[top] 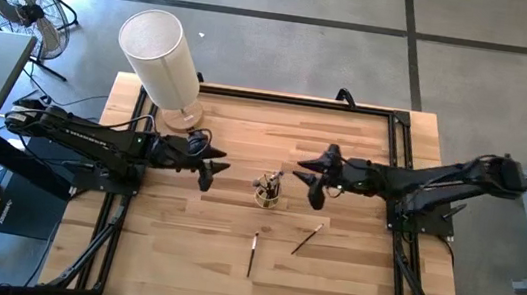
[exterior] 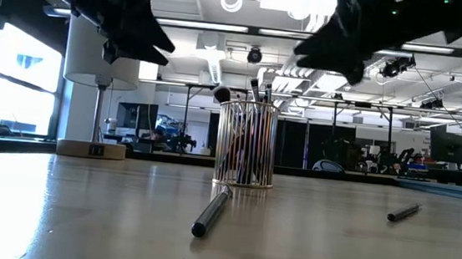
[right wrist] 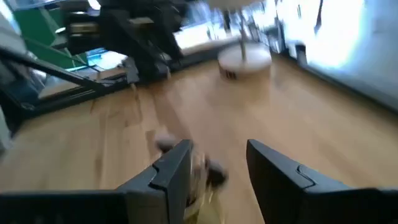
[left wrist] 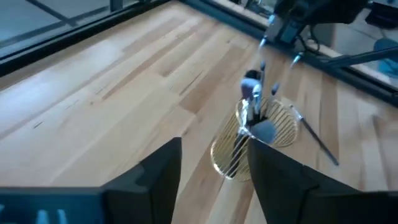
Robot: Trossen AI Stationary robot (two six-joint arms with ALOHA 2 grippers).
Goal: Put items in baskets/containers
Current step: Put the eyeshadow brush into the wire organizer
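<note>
- Brushes stand bristle-up in a small wire cup [top: 267, 190] at the middle of the wooden bench [top: 245, 135]; in the low view the cup [exterior: 246, 144] shows thin vertical wires with the brush tips sticking out above its rim.
- Two more brushes lie flat on the bench nearer its front edge: one [top: 252, 255] just in front of the cup, the other [top: 307, 239] a little to the right of it, apart from each other.
- Left tool [top: 208, 170] hangs above the bench just left of the cup, fingers spread and empty.
- Right tool [top: 312, 178] hangs just right of the cup, fingers likewise parted, nothing between them.
- A big white cylinder lamp [top: 162, 57] stands at the bench's back left.
</note>
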